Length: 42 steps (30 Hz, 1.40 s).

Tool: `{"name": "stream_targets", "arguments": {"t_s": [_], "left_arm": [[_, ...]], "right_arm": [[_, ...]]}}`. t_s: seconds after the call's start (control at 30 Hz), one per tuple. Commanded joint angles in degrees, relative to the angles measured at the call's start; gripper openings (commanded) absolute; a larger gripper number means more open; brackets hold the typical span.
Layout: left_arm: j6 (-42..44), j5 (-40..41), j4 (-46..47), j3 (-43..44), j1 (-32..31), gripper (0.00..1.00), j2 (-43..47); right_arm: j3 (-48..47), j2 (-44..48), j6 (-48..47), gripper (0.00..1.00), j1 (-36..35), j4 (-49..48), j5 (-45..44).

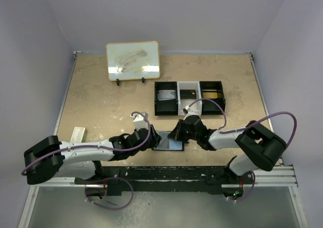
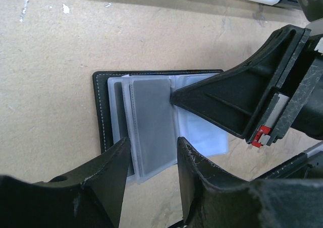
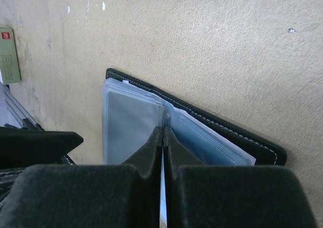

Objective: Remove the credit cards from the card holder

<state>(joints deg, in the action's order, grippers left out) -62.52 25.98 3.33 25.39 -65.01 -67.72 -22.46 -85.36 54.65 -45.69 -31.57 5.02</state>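
My right gripper (image 3: 162, 132) is closed at the card holder's (image 3: 212, 142) fold. My left gripper (image 2: 152, 142) gapes astride a floppy, slick sleeve (image 2: 146, 167). I'd pinch the stiff grey card's (image 2: 151, 117) edge.

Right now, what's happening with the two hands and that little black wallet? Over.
Right hand shut, at card holder fold. Left hand open, straddling the clear sleeves. Card holder lying open on table; nothing blocking.

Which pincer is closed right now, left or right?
The right pincer, pressed shut at the middle fold of the open card holder. The left pincer stands open, straddling the grey-filled sleeve.
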Motion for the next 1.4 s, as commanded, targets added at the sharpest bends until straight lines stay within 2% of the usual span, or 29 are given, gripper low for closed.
{"name": "stream_targets", "arguments": {"t_s": [0.0, 0.6, 0.97, 1.23, 1.37], "left_arm": [[-1.45, -1.78, 6.58, 0.71, -0.20, 0.40, -0.95], [-3.24, -1.13, 11.01, 0.86, -0.20, 0.40, -10.02], [-3.27, 2.06, 7.76, 0.55, -0.20, 0.43, -6.41], [-2.16, 0.45, 8.24, 2.40, -0.25, 0.43, -9.57], [-2.33, 1.06, 8.00, 2.30, -0.29, 0.44, -8.41]], "right_arm": [[4.60, -2.24, 1.59, 0.00, -0.36, 5.39, -3.89], [7.38, -4.35, 4.20, 0.00, -0.27, 0.57, -3.64], [7.43, -5.41, 4.65, 0.00, -0.19, 0.00, -3.86], [7.78, -6.75, 5.48, 0.00, -0.14, -0.60, -4.73], [8.40, -7.06, 6.19, 0.00, -0.03, -0.89, -5.18]]}}
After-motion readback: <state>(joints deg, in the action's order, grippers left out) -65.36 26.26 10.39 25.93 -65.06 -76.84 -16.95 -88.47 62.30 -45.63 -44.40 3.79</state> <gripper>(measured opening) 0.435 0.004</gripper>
